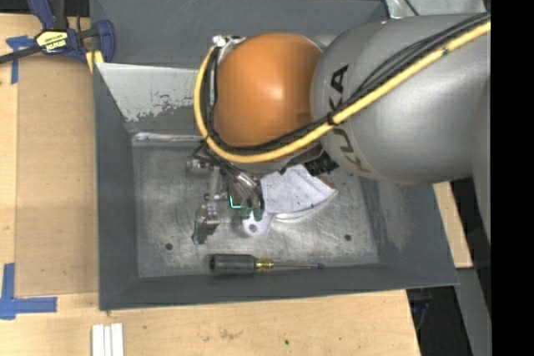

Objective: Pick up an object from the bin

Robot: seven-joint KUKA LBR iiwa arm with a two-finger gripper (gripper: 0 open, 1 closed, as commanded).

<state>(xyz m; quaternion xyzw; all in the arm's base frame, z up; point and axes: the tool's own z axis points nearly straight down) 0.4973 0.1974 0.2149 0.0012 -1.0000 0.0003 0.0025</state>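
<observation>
My gripper (225,217) hangs low over the middle of the bin floor, beneath the arm's orange cover. Its two metal fingers stand apart, open, with bare floor between them. The left fingertip (203,228) is close to the floor. The right finger is at the left edge of a flat white rounded thing with a speckled face (296,194), partly hidden under the arm. A small white tab with a hole and a teal mark (254,223) shows just by that finger. A screwdriver with a black handle and thin shaft (250,264) lies along the bin's front wall, below the gripper.
The arm and its orange cover hide the back and right of the bin floor. Bare scratched floor lies to the left of the gripper, up to the left wall.
</observation>
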